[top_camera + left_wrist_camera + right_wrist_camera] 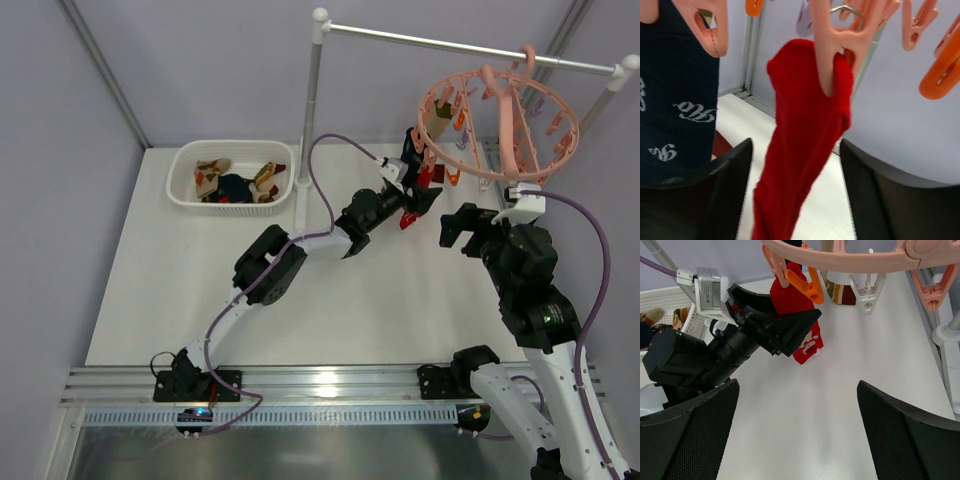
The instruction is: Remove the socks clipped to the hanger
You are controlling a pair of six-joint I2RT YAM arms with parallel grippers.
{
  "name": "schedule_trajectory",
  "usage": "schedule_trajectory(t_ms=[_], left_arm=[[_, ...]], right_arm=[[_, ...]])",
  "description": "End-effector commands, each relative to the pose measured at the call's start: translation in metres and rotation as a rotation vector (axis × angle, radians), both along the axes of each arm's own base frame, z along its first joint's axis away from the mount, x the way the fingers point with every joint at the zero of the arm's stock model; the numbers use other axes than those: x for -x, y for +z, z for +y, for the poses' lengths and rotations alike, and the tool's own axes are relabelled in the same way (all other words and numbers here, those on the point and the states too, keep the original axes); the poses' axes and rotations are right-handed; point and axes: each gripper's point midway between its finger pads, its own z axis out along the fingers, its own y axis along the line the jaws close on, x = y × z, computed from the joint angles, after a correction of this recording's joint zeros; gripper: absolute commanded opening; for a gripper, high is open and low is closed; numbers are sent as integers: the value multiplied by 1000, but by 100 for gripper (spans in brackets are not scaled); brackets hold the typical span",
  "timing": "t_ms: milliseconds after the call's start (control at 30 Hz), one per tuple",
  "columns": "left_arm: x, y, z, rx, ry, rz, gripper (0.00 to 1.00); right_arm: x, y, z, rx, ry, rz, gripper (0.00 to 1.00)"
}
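The left arm (270, 268) stretches forward, the left end effector (795, 150) open. The right end effector (797, 384) is wide open.

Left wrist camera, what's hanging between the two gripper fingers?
A red sock, held by a pink peg, hangs between the open fingers of the left gripper; the left wrist view shows it.

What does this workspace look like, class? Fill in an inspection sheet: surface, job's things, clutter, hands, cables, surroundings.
Surface: white table, no stains seen.
Job's things: pink hanger hangs on the rail; red sock and navy sock are clipped to it.
Clutter: white basket at the far left, holding loose socks.
Hands: left hand open, fingers either side of the red sock; right hand open, holding nothing.
Cables: a purple cable loops off each arm.
Surroundings: plain pale walls.
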Motion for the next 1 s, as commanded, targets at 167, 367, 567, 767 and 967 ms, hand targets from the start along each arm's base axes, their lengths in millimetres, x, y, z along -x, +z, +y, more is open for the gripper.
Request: schedule_trajectory(t_ms=[167,367,567,767,967], left_arm=[[19,6,-7,-10,-30,-26,14],[47,33,13,-65,40,-82,0],[96,41,9,-201,40,-88,0],[139,58,8,-335,60,-101,0],[182,67,5,-425,43,-133,0]], right_arm=[[-5,5,2,5,8,-34,99],[-11,3,-1,13,-17,-17,100],[-15,7,3,3,-10,-13,99],[-16,17,11,-6,-5,-8,98],[-11,45,18,-3,-7,-40,98]])
